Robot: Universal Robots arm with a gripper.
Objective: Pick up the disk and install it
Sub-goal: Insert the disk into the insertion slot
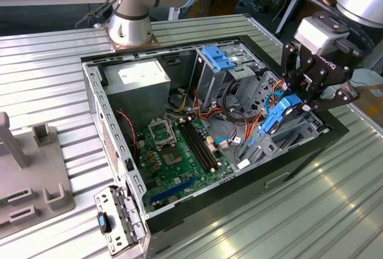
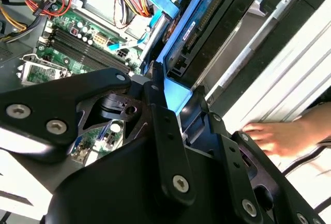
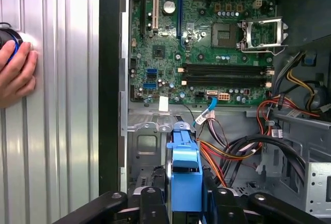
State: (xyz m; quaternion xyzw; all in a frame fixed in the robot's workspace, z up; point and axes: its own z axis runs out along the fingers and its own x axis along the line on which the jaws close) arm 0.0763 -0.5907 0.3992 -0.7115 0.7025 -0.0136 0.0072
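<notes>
The disk [image 1: 276,118], a dark-grey drive in a bright blue carrier, hangs tilted over the drive bay at the exterior view's right end of the open computer case [image 1: 114,145]. My gripper [image 1: 297,98] is shut on its upper end. In the first wrist view the blue carrier [image 3: 185,169] sits between the two black fingers [image 3: 151,203], above the grey metal bay [image 3: 147,146]. The second wrist view shows the disk [image 2: 204,25] edge-on, with my gripper [image 2: 178,97] clamped on its light-blue tab.
The motherboard [image 1: 179,148], a power supply [image 1: 140,82], a ribbed blue flap [image 1: 218,58] and red and orange cables [image 1: 239,115] fill the case. A person's hand [image 3: 15,69] rests on the ribbed table beside the case. A grey fixture [image 1: 30,175] stands at the exterior view's left.
</notes>
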